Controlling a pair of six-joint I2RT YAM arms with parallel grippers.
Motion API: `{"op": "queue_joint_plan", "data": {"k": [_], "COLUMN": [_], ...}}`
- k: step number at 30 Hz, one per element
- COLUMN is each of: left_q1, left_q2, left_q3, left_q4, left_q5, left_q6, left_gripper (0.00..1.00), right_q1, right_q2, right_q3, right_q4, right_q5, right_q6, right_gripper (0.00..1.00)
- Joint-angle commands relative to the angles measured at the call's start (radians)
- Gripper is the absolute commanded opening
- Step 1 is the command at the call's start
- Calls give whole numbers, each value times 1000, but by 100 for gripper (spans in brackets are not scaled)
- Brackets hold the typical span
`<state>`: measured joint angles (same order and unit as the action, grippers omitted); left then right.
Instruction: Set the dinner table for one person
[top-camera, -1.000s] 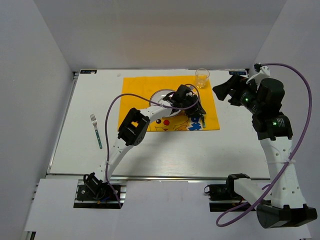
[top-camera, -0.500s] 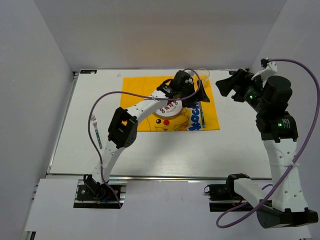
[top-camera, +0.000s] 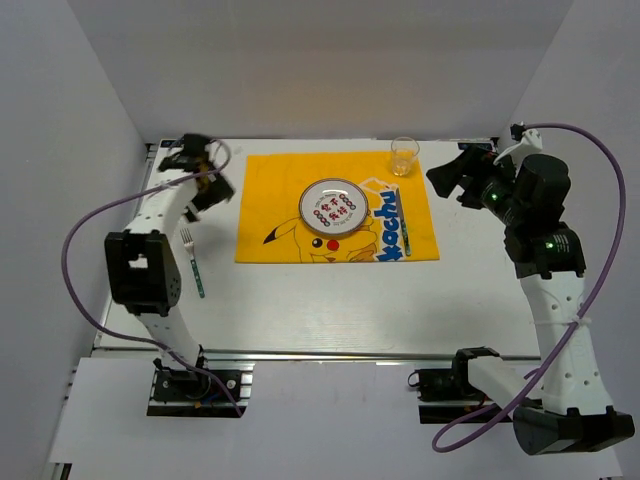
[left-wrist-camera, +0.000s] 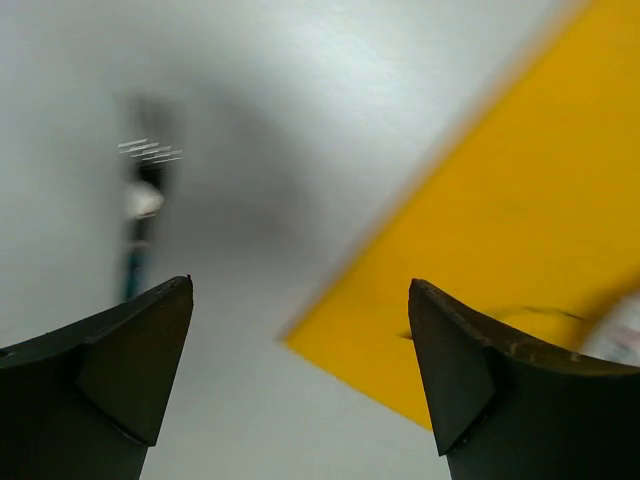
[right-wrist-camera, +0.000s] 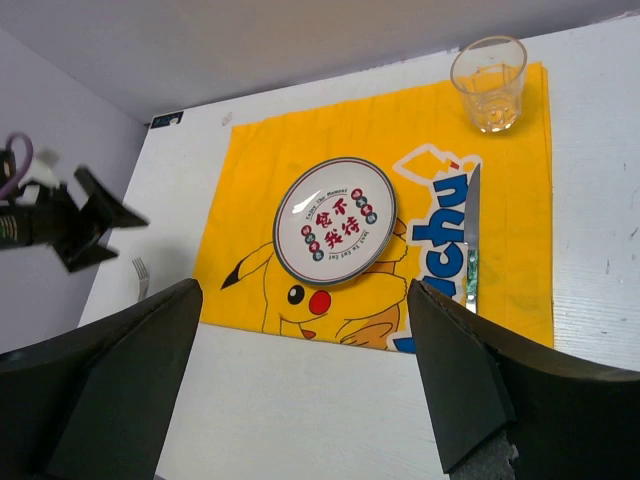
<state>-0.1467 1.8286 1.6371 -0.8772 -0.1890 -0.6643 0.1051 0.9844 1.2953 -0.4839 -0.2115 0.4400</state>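
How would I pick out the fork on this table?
Find the yellow mat on the white table. Left of it, the fork lies on bare table. Unlike the knife, it has tines and lies off the cloth.

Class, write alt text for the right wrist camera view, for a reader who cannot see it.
A yellow cartoon placemat lies on the white dinner table, with a round plate in its middle, a glass at its far right corner and a knife right of the plate. A fork lies on the table left of the placemat.
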Motion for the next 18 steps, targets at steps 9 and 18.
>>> {"op": "queue_joint_plan", "data": {"k": [9, 18], "left_q1": [366, 375], "left_q2": [-155, -97], "left_q3": [-444, -487], "left_q4": [67, 142], "left_q5": [-12, 83], "left_q6": [118, 149], "left_gripper": [98, 92], "right_q1": [-2, 1], "right_q2": [7, 14], "right_q3": [-64, -87], "right_q4": [99, 137], "right_q5": [-92, -120], "right_q6": [0, 0], "right_gripper": [89, 89]}}
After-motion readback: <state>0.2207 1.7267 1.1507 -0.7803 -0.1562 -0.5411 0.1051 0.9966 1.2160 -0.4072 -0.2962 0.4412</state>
